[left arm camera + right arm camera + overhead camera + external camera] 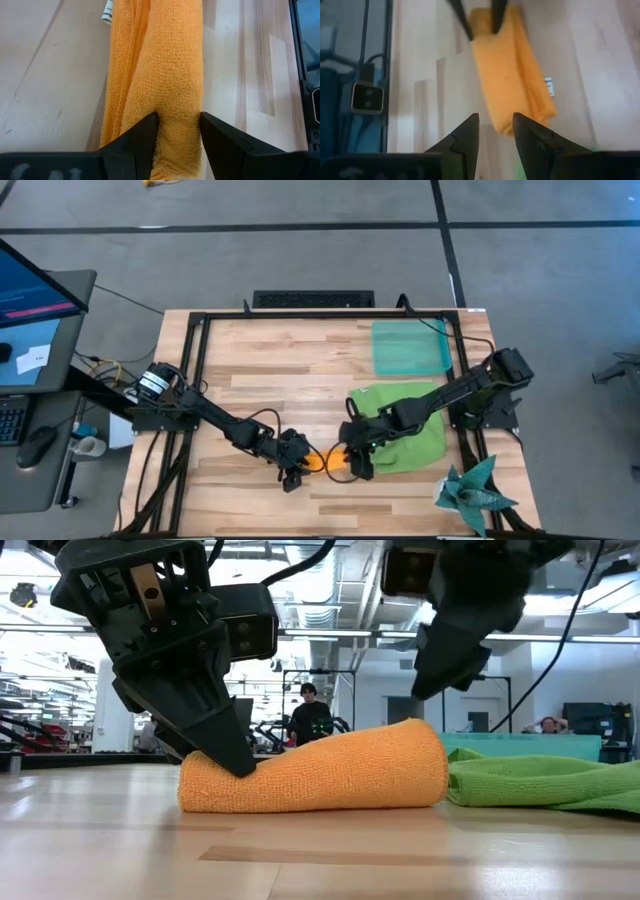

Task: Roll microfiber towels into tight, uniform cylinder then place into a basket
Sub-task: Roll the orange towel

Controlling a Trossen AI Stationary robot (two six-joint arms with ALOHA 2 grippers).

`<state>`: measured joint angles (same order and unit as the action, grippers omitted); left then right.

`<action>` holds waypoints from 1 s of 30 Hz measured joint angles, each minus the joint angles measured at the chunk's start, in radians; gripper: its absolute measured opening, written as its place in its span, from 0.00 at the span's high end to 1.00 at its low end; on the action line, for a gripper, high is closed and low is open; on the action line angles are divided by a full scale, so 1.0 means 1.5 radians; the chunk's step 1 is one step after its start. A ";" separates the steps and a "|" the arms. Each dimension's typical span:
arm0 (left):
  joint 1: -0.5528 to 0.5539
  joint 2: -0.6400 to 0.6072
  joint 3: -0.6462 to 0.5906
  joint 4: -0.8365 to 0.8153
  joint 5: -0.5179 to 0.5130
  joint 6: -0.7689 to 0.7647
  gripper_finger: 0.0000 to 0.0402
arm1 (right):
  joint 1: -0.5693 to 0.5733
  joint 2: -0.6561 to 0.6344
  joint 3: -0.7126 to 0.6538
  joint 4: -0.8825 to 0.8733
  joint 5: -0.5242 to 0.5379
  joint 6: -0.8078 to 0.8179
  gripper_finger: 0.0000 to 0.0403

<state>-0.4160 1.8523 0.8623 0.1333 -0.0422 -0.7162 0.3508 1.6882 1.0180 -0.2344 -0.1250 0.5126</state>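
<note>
The orange microfiber towel (320,775) lies rolled into a thick cylinder on the wood table near its near edge (326,462). My left gripper (177,120) is shut on the roll's left end. My right gripper (445,675) hangs open just above the roll's right end, touching nothing; its wrist view looks down along the roll (512,80). The lime green towel (405,430) lies crumpled flat on the table right of the roll, under my right arm. The basket (410,348), a translucent teal tray, sits at the far right. My left gripper pinches the orange roll close to its left end (176,107), one finger on each side, the fingers (232,752) lying across it. They slant down from the table's left. The roll lies on the table along its whole length.
A dark teal spiky star-shaped plant (475,492) lies at the near right corner. Black frame rails (200,370) run along the table's edges. A monitor and keyboard stand off the table's left side. People show far off in the room behind (310,712).
</note>
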 joint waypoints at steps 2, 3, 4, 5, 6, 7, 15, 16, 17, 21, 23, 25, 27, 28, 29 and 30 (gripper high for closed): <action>0.000 0.000 0.000 0.000 0.000 0.000 0.63 | 0.014 0.000 0.000 0.006 0.003 -0.026 0.64; 0.000 0.000 0.000 0.000 0.000 0.000 0.63 | 0.021 0.000 0.000 0.007 0.003 -0.044 0.64; 0.000 0.000 0.000 0.000 0.000 0.000 0.63 | 0.028 0.000 0.000 0.008 0.003 -0.060 0.64; 0.000 0.000 0.000 0.000 0.000 0.000 0.63 | 0.035 0.004 0.000 0.014 0.003 -0.073 0.64; 0.000 0.000 0.000 0.000 0.000 0.000 0.63 | 0.040 0.014 0.002 0.031 0.002 -0.083 0.64; 0.000 0.000 0.000 0.000 0.000 0.000 0.63 | 0.043 0.023 0.002 0.043 0.002 -0.092 0.64; 0.003 0.000 0.000 0.001 0.002 -0.002 0.63 | 0.042 0.060 0.001 0.186 -0.001 -0.183 0.65; 0.003 0.000 0.000 0.001 0.002 -0.002 0.63 | 0.039 0.066 0.003 0.193 -0.001 -0.186 0.65; 0.003 0.000 0.000 0.000 0.002 -0.002 0.63 | 0.037 0.068 0.001 0.181 0.000 -0.186 0.66; 0.003 0.000 0.000 0.000 0.002 -0.002 0.63 | 0.023 0.094 0.001 0.153 0.015 -0.181 0.72; 0.003 0.000 0.000 0.000 0.002 -0.002 0.63 | 0.014 0.110 0.000 0.152 0.020 -0.164 0.74; 0.003 0.000 0.000 0.000 0.001 -0.002 0.63 | 0.006 0.128 0.002 0.144 0.016 -0.148 0.77; 0.003 0.000 0.000 0.000 0.000 0.004 0.63 | 0.002 0.151 0.003 0.139 0.014 -0.132 0.78; 0.002 0.000 0.000 0.002 -0.006 0.010 0.63 | 0.000 0.162 0.005 0.136 0.012 -0.120 0.79; 0.002 0.000 0.000 0.002 -0.012 0.013 0.63 | 0.000 0.169 0.007 0.131 0.007 -0.108 0.80; 0.002 0.000 0.000 0.003 -0.013 0.013 0.63 | 0.000 0.175 0.007 0.129 -0.002 -0.099 0.81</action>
<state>-0.4131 1.8523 0.8623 0.1371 -0.0612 -0.6960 0.3506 1.9514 1.0281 -0.0406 -0.1281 0.3635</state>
